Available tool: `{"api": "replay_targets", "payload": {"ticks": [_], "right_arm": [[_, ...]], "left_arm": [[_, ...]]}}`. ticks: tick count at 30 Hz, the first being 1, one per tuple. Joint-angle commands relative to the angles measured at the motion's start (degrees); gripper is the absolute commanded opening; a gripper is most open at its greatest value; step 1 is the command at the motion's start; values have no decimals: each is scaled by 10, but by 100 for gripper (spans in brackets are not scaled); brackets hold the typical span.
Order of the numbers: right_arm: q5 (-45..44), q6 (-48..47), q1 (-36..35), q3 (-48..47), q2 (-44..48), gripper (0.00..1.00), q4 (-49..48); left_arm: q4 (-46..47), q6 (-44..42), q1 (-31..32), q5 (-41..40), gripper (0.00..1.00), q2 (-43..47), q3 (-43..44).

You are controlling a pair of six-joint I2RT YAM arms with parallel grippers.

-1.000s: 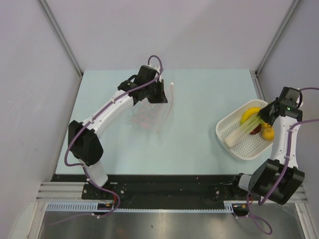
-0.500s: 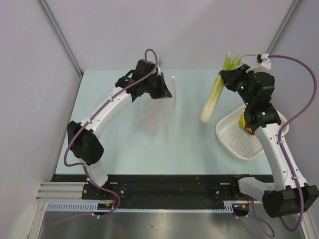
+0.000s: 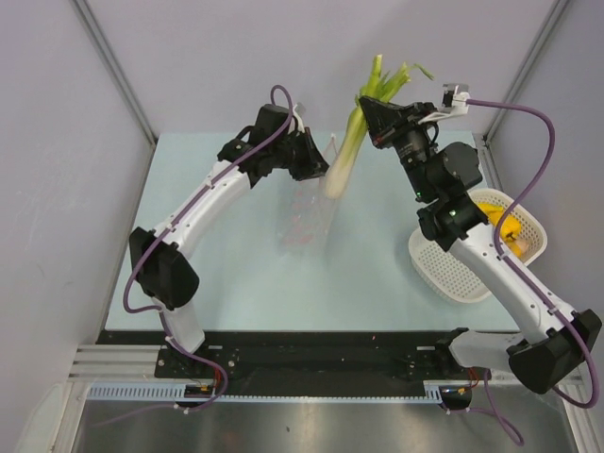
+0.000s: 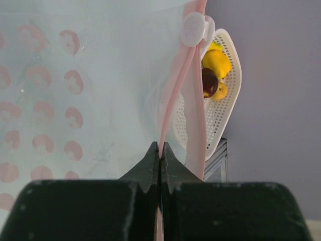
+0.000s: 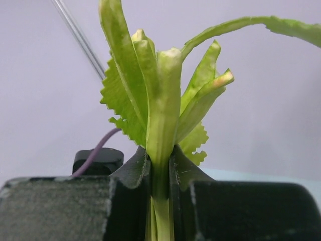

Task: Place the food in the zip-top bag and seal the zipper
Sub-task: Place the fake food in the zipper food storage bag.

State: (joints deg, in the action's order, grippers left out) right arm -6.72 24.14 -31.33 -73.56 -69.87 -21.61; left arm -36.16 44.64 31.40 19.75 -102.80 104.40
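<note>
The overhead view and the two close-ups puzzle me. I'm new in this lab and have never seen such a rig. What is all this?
The overhead view looks down on two robot arms bolted to a pale table, each ending in a two-finger gripper. The close-ups come from cameras on the wrists, so each shows its own black fingers. The left gripper pinches a clear zip-top bag by its pink zipper, holding that edge up. The right gripper is shut on a bunch of celery, held in the air with its white end near the bag. At the right, a white basket holds a banana, a dark round fruit and a small orange one.
</note>
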Motion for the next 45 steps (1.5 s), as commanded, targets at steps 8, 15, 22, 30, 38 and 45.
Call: {"api": "replay_targets", "payload": {"ticks": [8, 15, 22, 30, 38, 45], "right_arm": [[1, -86, -18, -15, -54, 0, -121], [52, -207, -19, 48, -20, 0, -153], [76, -239, -43, 90, -9, 0, -183], [9, -146, -88, 89, -18, 0, -98], [-37, -197, -81, 142, -19, 0, -107], [46, -166, -80, 147, -5, 0, -14]], "left_arm": [[68, 57, -6, 107, 0, 30, -9], [79, 70, -29, 130, 0, 49, -24], [122, 105, -34, 171, 0, 46, -23], [162, 129, -37, 180, 0, 42, -10], [181, 162, -45, 185, 0, 51, -20], [195, 177, -50, 180, 0, 55, -20]]}}
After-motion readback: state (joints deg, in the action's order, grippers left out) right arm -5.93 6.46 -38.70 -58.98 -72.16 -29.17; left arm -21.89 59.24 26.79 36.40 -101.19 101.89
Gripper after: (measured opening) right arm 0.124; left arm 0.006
